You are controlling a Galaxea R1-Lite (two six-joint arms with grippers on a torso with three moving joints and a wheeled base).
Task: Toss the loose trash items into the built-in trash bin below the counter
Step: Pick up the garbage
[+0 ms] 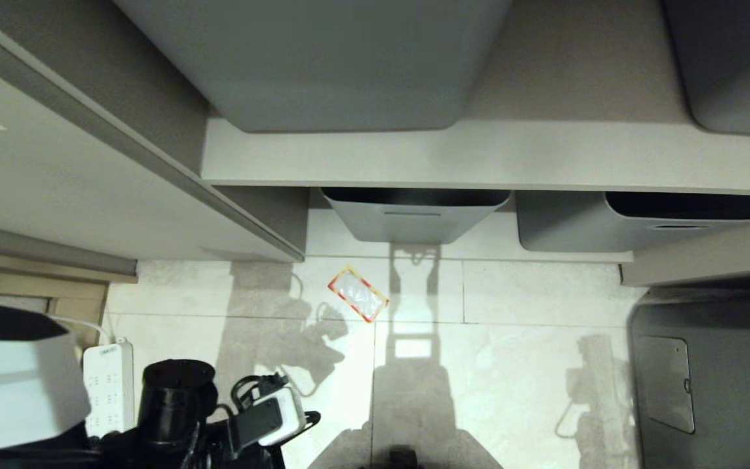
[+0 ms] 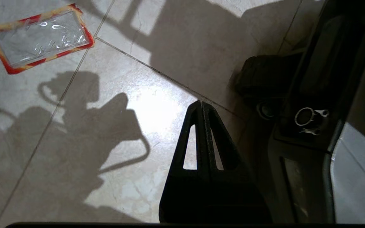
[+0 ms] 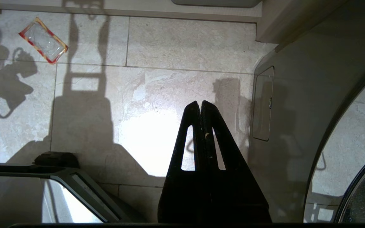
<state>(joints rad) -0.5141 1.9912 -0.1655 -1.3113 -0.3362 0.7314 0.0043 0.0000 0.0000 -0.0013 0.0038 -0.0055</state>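
One loose trash item shows: a clear wrapper with a red-and-yellow edge (image 1: 358, 294) lying flat on the pale floor tiles, also seen in the left wrist view (image 2: 40, 38) and the right wrist view (image 3: 43, 40). My left arm (image 1: 264, 417) is low at the near left, short of the wrapper. Its gripper (image 2: 200, 103) is shut and empty, hovering over bare tile well apart from the wrapper. My right gripper (image 3: 200, 103) is shut too, holding nothing, above bare floor farther right. The built-in trash bin and the counter are out of view.
Beige shelves (image 1: 479, 156) stand ahead, with grey tubs (image 1: 414, 218) (image 1: 642, 221) under the lower one, just beyond the wrapper. A grey curved body with a small rectangular hatch (image 1: 665, 384) fills the right side. A white power strip (image 1: 109, 384) lies at the left.
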